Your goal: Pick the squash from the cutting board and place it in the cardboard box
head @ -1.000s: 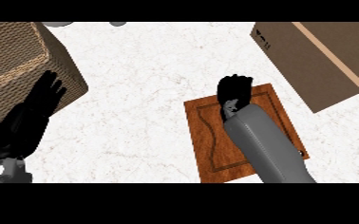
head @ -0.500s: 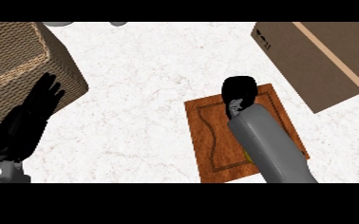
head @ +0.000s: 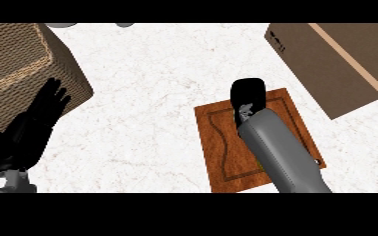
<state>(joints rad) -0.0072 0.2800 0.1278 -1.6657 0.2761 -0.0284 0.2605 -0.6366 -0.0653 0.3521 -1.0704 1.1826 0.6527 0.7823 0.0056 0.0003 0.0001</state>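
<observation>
Right hand (head: 248, 96) sits over the far edge of the cutting board, seen from the back, black and bunched downward; fingers are hidden under it, so I cannot tell whether they are apart, together or clamped on anything. Largest first: white marbled counter (head: 162, 75) fills the view. Cardboard box (head: 328, 62) lies at the far right, brown with a lighter tape strip across its top, well apart from the hand and just beyond the board's far right corner. Woven wicker basket stands at the far left. Cutting board (head: 255, 140), reddish brown wood with a groove around its face, lies near right of centre, slightly turned. Right forearm (head: 280, 152), grey, crosses the board lengthwise from the near edge and covers much of it. Left hand (head: 37, 122) rests at the near left edge of the view, fingers straight and apart, pointing far, its tips near the wicker basket. Squash is not visible; the spot under the right hand and forearm is covered, so its place cannot be told.
</observation>
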